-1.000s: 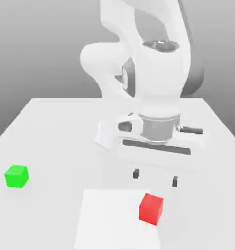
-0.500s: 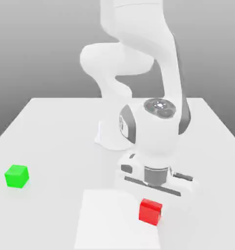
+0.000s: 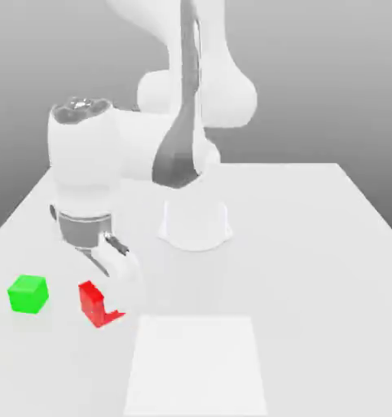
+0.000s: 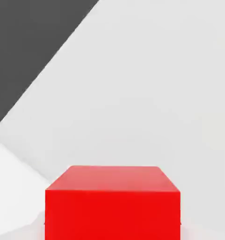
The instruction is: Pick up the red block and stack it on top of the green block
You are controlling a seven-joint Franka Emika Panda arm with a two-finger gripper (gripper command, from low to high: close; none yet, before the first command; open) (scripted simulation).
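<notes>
Count, relative to table [image 3: 313, 269]: on it, 1 green block [image 3: 28, 294], 1 white square [image 3: 196, 362]; above it, 1 red block [image 3: 93, 305], 1 robot arm [image 3: 85, 163].

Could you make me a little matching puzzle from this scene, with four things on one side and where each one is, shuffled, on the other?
Things:
1. Red block
2. Green block
3. White square sheet
4. Arm's base

Places:
A. Toward the far side of the table
B. Held in the jaws
C. Nearest the exterior view's left edge
D. Flat on the table, nearest the viewer

Pairs: 1-B, 2-C, 3-D, 4-A
</notes>
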